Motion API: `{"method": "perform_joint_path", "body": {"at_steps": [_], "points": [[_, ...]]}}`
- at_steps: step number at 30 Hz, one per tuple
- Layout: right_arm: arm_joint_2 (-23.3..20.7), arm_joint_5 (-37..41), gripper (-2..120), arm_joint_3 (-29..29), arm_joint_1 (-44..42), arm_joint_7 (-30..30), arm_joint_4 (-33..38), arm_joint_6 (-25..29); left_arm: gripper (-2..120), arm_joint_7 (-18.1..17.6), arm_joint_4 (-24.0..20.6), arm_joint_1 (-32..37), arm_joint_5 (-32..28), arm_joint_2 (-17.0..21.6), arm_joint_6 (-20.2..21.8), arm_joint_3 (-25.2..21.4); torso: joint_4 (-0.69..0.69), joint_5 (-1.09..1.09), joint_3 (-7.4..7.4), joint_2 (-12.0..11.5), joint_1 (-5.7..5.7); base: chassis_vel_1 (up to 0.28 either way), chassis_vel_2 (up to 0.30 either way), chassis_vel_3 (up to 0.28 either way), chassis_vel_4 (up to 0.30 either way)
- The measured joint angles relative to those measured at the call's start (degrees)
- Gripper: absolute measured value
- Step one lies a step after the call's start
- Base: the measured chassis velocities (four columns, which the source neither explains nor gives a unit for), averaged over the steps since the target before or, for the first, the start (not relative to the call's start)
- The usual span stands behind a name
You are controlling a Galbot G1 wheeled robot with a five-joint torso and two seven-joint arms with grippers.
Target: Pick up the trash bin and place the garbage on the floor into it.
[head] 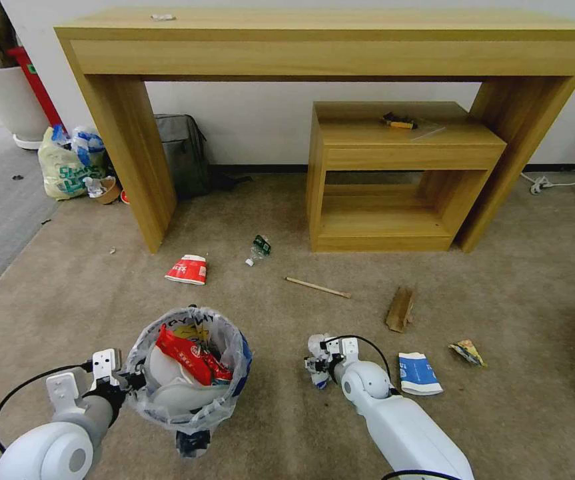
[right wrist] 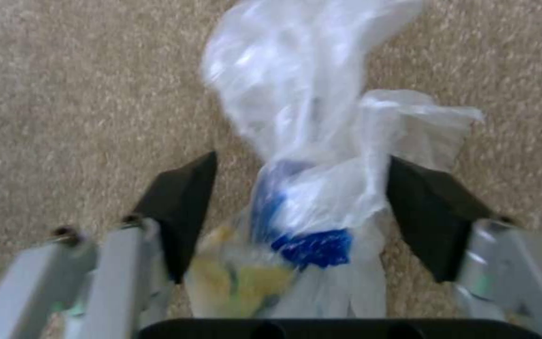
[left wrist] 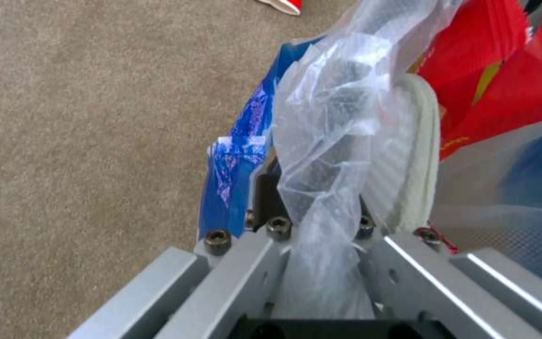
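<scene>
The left claw [head: 130, 380] is pinched on the rim of the trash bin [head: 190, 383], its fingers [left wrist: 271, 197] pressed together over the blue edge and the crinkly plastic liner [left wrist: 327, 141]. The bin sits at the near left of the beige floor [head: 67, 293], in front of the tall wooden bench [head: 327, 40]. Inside it lie a red wrapper [head: 190, 355] and a white slipper [left wrist: 418, 155], packed against the liner.

To the bin's right, the right claw [head: 319, 365] is low over the carpet with its two black fingers [right wrist: 183, 207] spread on either side of a crumpled clear plastic bag [right wrist: 321, 155] printed blue and yellow. The bag lies between the fingers, and I cannot tell whether they touch it.

More garbage is scattered across the floor. A flattened blue-white paper cup [head: 418, 373] lies just right of the right arm, and a small yellowish wrapper [head: 468, 351] is farther right. A cardboard scrap [head: 400, 309] and a wooden stick [head: 317, 287] lie nearer the low bench [head: 400, 133]. A crushed red-white cup [head: 187, 269] and a small bottle [head: 258, 249] rest on the carpet beyond the bin, near the tall bench's left leg.
</scene>
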Motion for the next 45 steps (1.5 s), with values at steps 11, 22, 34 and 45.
{"method": "perform_joint_path", "body": {"at_steps": [11, 22, 34, 45], "points": [[-1.3, -2.3, 22, 1.2, -1.0, 0.3, 5.0, 1.5, 0, 0.1, 0.2, -0.2, -0.1, -0.1, 0.0, 0.0, 0.0, 0.0, 0.0, 0.0, 0.0, 0.0, 0.0, 0.0, 0.0], [-2.4, -5.0, 0, 4.0, 0.1, -0.9, 15.2, 4.2, 0, 0.7, 0.1, -0.2, -0.2, -0.2, 0.0, -0.1, 0.01, 0.0, 0.0, 0.0, 0.0, 0.0, 0.0, 0.0, 0.0], [-5.9, 1.2, 0, -1.3, 8.7, -12.2, 32.8, 4.6, 0, 1.3, 0.2, -0.6, 0.8, 0.1, 0.0, 1.1, 0.0, 0.0, 0.0, 0.0, 0.0, 0.0, 0.0, 0.0, 0.0], [-9.9, 10.1, 0, -20.0, 16.1, -14.9, 38.3, -1.0, 0, 1.3, -0.5, -0.2, 1.6, 0.6, 0.0, 1.9, 0.0, 0.0, 0.0, 0.0, 0.0, 0.0, 0.0, 0.0, 0.0]]}}
